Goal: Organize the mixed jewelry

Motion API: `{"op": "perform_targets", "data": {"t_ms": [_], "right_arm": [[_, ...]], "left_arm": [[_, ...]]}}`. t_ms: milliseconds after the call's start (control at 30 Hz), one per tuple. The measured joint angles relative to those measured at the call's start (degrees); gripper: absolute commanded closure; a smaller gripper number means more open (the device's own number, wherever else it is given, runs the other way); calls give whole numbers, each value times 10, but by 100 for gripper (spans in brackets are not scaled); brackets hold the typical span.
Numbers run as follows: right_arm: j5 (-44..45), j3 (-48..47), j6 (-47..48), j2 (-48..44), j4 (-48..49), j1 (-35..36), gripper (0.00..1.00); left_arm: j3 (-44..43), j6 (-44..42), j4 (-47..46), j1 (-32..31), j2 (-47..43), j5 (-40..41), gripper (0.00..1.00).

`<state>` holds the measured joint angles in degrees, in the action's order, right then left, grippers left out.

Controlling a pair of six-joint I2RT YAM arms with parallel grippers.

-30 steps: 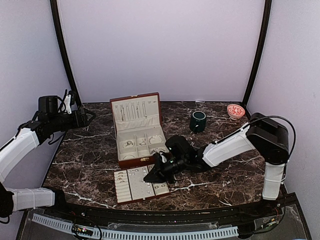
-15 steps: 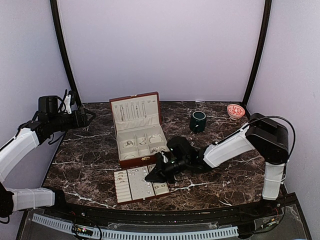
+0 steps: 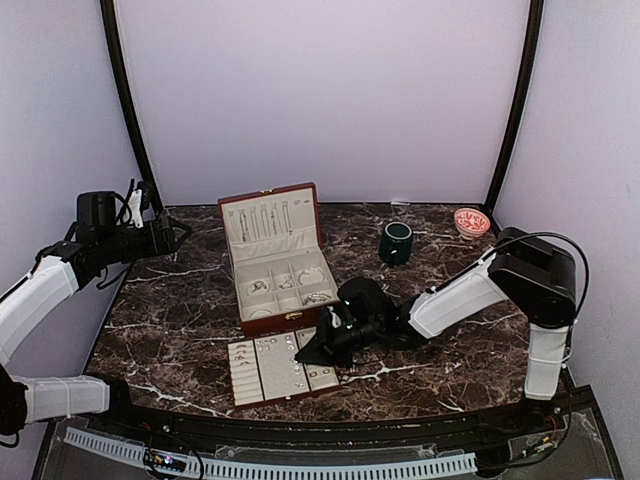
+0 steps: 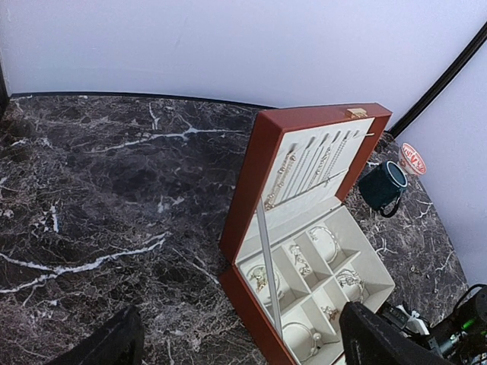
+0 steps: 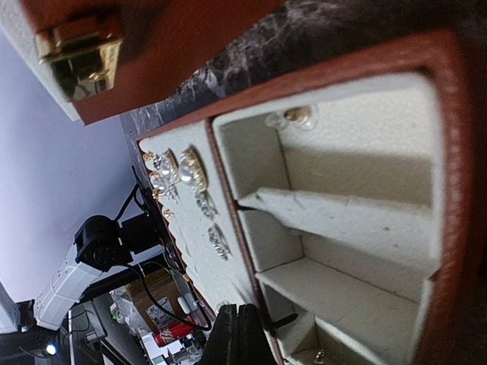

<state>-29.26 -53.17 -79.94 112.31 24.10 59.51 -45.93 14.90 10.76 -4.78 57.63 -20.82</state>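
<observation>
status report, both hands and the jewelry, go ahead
Left hand open, raised at far left, holding nothing. Right hand shut, tip low over the tray. Jewelry sits in tray and jewelry box. Green mug and pink bowl well clear.

The right end effector (image 3: 303, 352) hides part of the tray (image 3: 243, 385), whose specks of jewelry (image 3: 268, 346) are perhaps earrings.

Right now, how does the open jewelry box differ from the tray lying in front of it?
The jewelry box stands open, its lid upright with chains hung inside; the tray lies flat and lidless. The box sits farther back on the marble; the tray is nearer the front. Both are reddish-brown, cream-lined.
</observation>
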Motion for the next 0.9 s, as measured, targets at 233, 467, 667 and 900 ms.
{"op": "perform_targets", "data": {"t_ms": [233,467,667,900], "right_arm": [[4,3,-13,5,12,-3,100],[3,3,-18,7,19,-3,100],[3,5,-28,7,27,-3,100],[2,7,-38,7,33,-3,100]], "left_arm": [[0,2,0,0,0,-1,8],[0,3,0,0,0,-2,8],[0,3,0,0,0,-2,8],[0,3,0,0,0,-2,8]]}}
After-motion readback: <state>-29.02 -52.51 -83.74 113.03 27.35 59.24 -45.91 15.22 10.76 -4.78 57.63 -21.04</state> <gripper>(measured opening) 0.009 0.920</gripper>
